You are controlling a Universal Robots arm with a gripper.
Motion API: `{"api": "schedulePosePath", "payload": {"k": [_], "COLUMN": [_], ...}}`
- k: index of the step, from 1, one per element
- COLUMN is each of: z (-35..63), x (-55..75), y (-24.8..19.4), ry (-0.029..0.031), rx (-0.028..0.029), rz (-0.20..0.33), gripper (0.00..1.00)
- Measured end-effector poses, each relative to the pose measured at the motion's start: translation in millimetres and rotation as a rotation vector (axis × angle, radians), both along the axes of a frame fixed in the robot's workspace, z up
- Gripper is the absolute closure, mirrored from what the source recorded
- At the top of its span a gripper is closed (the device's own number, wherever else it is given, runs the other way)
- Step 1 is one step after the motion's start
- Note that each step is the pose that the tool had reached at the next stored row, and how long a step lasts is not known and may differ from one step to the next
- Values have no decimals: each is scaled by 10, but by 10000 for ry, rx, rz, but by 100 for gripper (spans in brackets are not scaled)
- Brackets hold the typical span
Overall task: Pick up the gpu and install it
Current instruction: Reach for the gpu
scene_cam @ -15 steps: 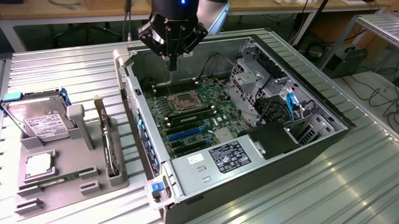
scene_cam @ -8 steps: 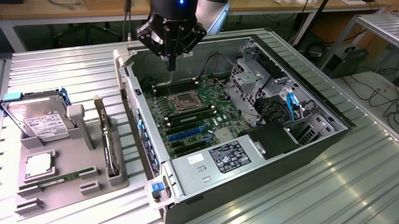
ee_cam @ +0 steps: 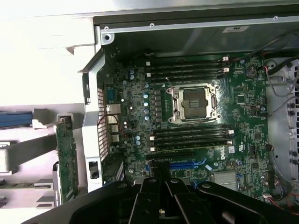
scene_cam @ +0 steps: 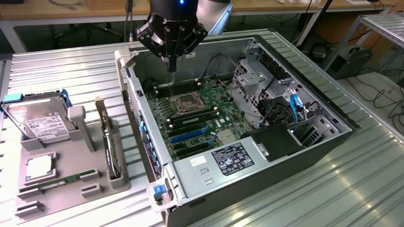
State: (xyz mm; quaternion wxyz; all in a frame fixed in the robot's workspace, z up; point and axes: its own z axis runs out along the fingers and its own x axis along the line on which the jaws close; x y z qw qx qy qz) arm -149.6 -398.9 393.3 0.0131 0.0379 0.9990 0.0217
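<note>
Gpu (scene_cam: pixel 112 151) on edge in grey holder (scene_cam: pixel 63 187), long axis parallel to case (scene_cam: pixel 134 101)

Glare bleaches the table (ee_cam: pixel 42 60); the case (ee_cam: pixel 187 42) interior lies shadowed.

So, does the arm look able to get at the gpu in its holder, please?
Probably yes: the gpu stands on edge in the grey holder with nothing over it. The shut claw hangs above the motherboard, so the case wall lies between them.
</note>
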Motion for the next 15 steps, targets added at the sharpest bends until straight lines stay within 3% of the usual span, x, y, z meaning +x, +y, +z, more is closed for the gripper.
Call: {"api": "schedulePosePath", "payload": {"k": [15], "z": [0], "x": [-68], "y": [0], "ry": [0], "rx": [0], "rz": [1], "gripper": [89]}}
